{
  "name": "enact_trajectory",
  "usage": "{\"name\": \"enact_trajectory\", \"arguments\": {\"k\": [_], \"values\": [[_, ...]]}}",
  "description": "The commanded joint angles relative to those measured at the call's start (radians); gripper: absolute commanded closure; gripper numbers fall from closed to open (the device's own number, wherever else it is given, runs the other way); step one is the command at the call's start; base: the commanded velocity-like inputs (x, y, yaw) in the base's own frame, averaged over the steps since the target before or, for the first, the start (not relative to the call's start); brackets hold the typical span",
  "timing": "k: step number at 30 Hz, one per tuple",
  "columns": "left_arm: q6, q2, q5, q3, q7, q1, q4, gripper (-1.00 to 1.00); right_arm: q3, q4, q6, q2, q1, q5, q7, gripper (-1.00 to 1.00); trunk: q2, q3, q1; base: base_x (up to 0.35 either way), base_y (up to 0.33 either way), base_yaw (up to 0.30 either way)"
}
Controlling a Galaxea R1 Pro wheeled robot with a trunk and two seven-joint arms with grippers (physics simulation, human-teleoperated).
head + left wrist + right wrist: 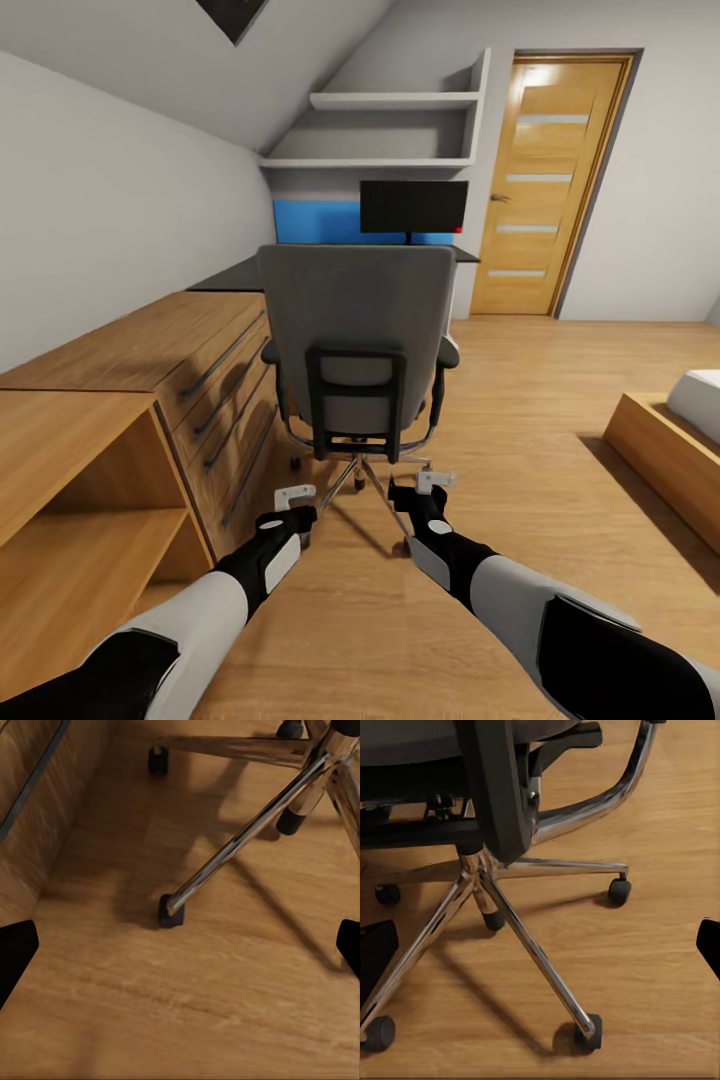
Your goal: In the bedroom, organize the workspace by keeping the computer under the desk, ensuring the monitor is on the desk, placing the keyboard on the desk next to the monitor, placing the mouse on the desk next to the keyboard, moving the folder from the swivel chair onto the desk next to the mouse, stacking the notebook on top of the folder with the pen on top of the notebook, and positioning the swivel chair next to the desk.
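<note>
The swivel chair (pixel 356 330) stands just ahead with its grey backrest toward me, and its seat is hidden behind the backrest. Beyond it the black monitor (pixel 413 207) stands on the black desk (pixel 225 275). My left gripper (pixel 296 494) and right gripper (pixel 436 480) hang low behind the chair, both open and empty. The left wrist view shows the chair's chrome base (pixel 247 832) over the floor beyond the open left gripper (pixel 180 952). The right wrist view shows the base and casters (pixel 510 907) beyond the open right gripper (pixel 540 949). Folder, keyboard, mouse, notebook, pen and computer are out of view.
A light wooden drawer chest (pixel 190 350) and an open shelf unit (pixel 70 500) line the left wall close to my left arm. A wooden door (pixel 545 180) is at the back right. A bed frame (pixel 665 450) stands at the right, with wooden floor between.
</note>
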Motion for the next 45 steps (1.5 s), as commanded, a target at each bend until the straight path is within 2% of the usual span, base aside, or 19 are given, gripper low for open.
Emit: {"name": "enact_trajectory", "arguments": {"k": [1,10,19,30,35,40,45], "values": [[0.006,0.000,0.008,-0.009,0.007,0.000,-0.002,-1.00,0.008,-0.001,-0.003,0.000,-0.001,-0.007,-0.005,-1.00,-0.001,-0.005,0.000,0.000,0.000,0.000],[0.006,-0.001,0.008,-0.009,0.009,0.000,-0.002,-1.00,0.007,0.000,-0.004,-0.002,-0.001,-0.007,-0.005,-1.00,-0.003,-0.040,0.004,0.000,0.000,0.000],[0.004,0.004,0.007,-0.007,0.006,0.000,-0.002,-1.00,0.007,0.001,-0.004,-0.002,-0.001,-0.006,-0.005,-1.00,-0.003,-0.040,0.004,0.003,0.000,0.000],[0.003,0.004,0.008,-0.007,0.006,0.000,-0.001,-1.00,0.008,0.001,-0.006,-0.002,-0.001,-0.004,0.000,-1.00,-0.003,-0.040,0.004,0.166,0.000,0.000],[0.002,0.002,0.008,-0.008,0.006,0.000,0.005,-1.00,0.009,0.002,-0.006,-0.002,0.004,0.036,0.061,-1.00,-0.003,-0.040,0.004,0.018,0.000,0.000],[-0.009,0.000,0.008,-0.008,0.006,0.000,0.007,-1.00,0.008,0.004,-0.006,-0.002,0.006,0.048,0.079,-1.00,-0.003,-0.040,0.004,0.005,0.000,0.000],[-0.049,-0.002,0.008,-0.009,0.006,0.000,0.008,-1.00,0.007,0.004,-0.007,-0.002,0.007,0.052,0.084,-1.00,-0.003,-0.040,0.004,0.002,0.000,0.000]]}}
